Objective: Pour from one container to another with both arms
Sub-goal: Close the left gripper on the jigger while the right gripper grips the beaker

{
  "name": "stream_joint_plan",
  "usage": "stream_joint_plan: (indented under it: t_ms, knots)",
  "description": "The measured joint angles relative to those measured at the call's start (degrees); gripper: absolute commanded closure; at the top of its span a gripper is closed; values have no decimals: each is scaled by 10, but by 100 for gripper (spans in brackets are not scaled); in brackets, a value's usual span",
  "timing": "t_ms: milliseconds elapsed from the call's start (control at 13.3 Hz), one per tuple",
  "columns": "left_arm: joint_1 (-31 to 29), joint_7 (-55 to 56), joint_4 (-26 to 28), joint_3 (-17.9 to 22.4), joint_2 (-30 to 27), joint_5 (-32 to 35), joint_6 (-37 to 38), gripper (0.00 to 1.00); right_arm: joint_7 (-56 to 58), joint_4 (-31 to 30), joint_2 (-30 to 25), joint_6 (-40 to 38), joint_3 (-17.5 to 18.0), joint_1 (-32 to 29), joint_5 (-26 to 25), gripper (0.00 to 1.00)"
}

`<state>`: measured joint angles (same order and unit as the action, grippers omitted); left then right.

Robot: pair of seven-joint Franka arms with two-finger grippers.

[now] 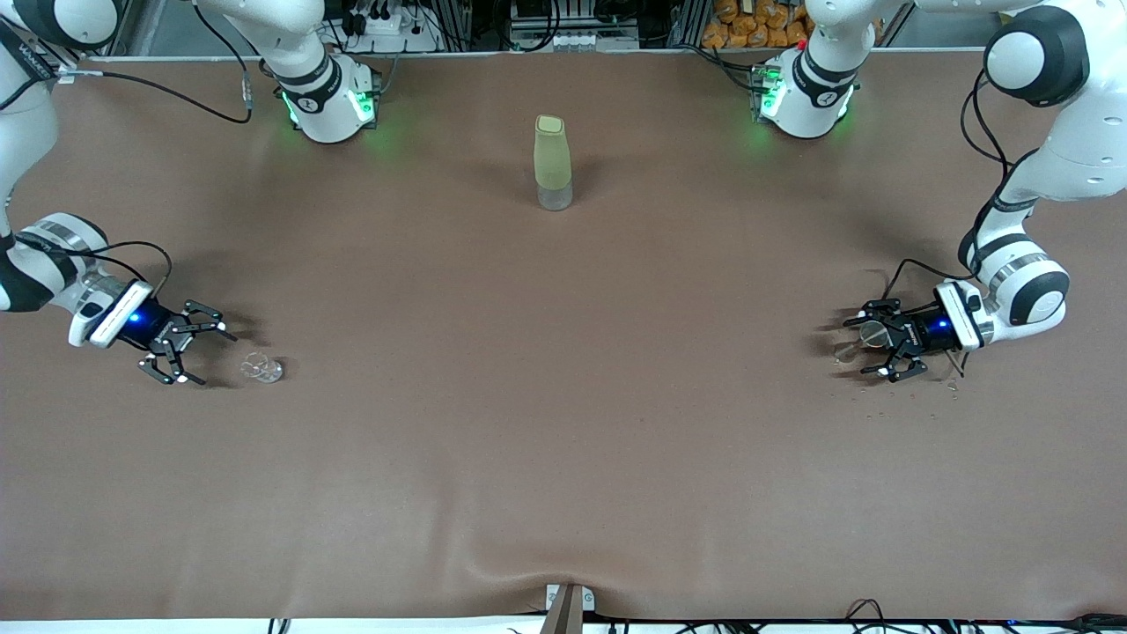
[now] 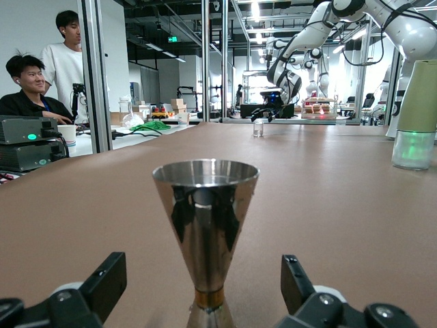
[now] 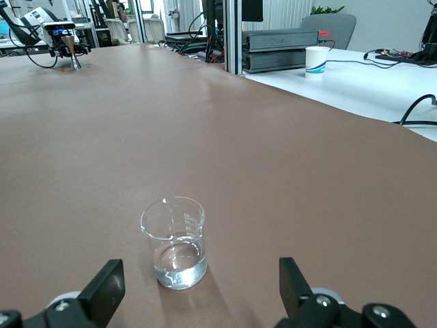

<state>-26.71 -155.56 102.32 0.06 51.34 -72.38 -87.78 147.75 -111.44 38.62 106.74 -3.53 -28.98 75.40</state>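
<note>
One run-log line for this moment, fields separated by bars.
left gripper: open around upright metal cone jigger | right gripper: open, beside small clear glass beaker | tall green-sleeved bottle: standing mid-table, untouched

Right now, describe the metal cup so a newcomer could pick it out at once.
Start at the brown table and go to the left arm's end, where the left gripper sits low with open fingers. The metal cup stands upright between those fingers, untouched. It is a shiny steel cone flaring wide at the rim on a narrow waist, unlike the clear glass beaker or the tall green-sleeved bottle.
</note>
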Motion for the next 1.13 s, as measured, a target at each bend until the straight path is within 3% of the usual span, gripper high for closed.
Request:
stream_joint_plan:
  t_ms: [75, 150, 451, 902, 1127]
  knots:
    - [0, 0, 0, 0, 0, 0, 0, 0, 2, 0, 2, 0, 1, 0, 4, 0]
    - [-1, 0, -1, 0, 0, 0, -1, 7, 7, 0, 5, 0, 1, 2, 11, 0]
    - [-5, -1, -3, 5, 0, 0, -2, 52, 20, 0, 13, 0, 4, 9, 35, 0]
    - [-5, -1, -3, 6, 0, 0, -3, 96, 45, 8, 37, 1, 4, 23, 70, 0]
    - [-5, 0, -3, 6, 0, 0, -3, 100, 51, 15, 50, 0, 4, 23, 82, 0]
